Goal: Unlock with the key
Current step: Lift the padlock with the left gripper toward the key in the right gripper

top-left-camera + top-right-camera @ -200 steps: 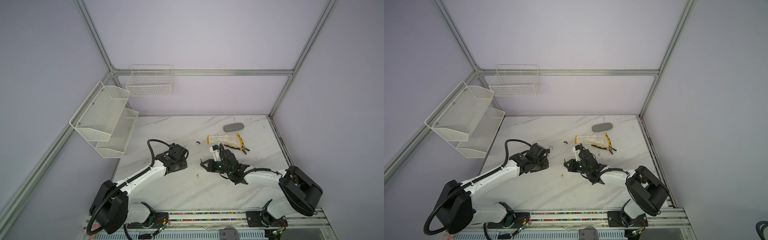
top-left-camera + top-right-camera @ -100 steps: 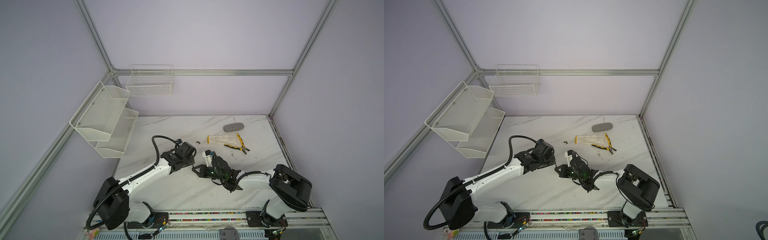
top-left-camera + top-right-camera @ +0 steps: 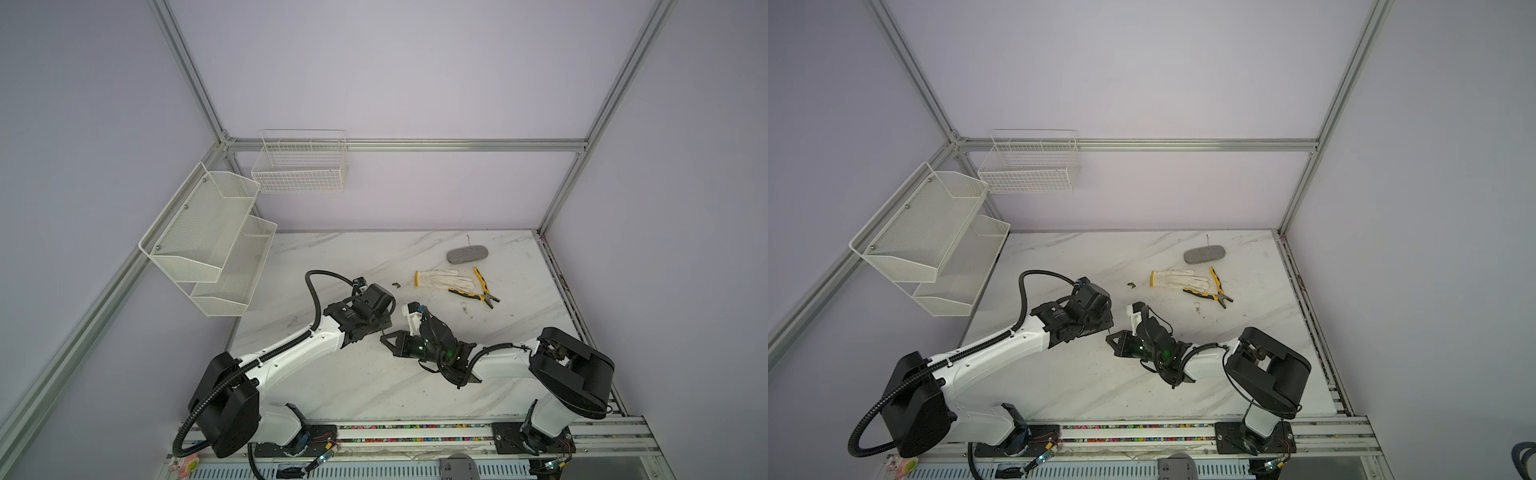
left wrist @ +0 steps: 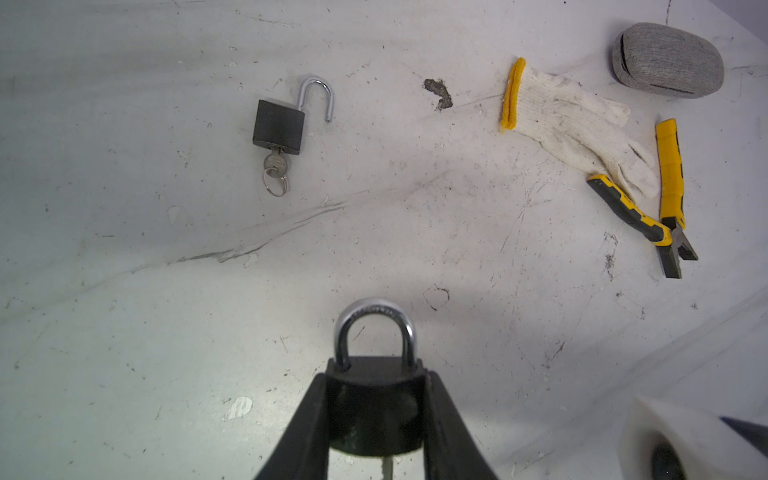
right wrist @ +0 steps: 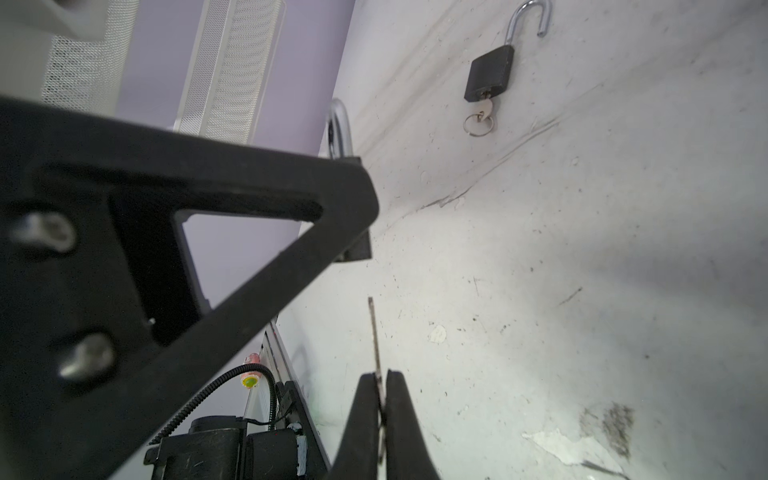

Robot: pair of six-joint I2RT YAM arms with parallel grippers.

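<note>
The left gripper stands part-closed, clamped on the sides of the padlock, whose shackle is shut and points away from the wrist, clear of the fingers. The right gripper is pinched nearly shut on the key, which shows edge-on as a thin blade sticking out past the fingertips. In both top views the two grippers meet head to head near the middle of the table, just beside each other. In the right wrist view the blade's tip looks short of the lock's body, so the key is probably not in yet; the keyway itself cannot be seen. An open padlock with its own key lies well apart and is likely not part of this step. To do this step well, the right arm should bring the blade onto the axis of the keyway and roll it to match the slot before pushing. It should go in straight and fully before any turn. The pinch on the key is thin, so a skewed push could pivot it between the pads. The left arm should hold rigid, keeping the shackle free to spring.
</note>
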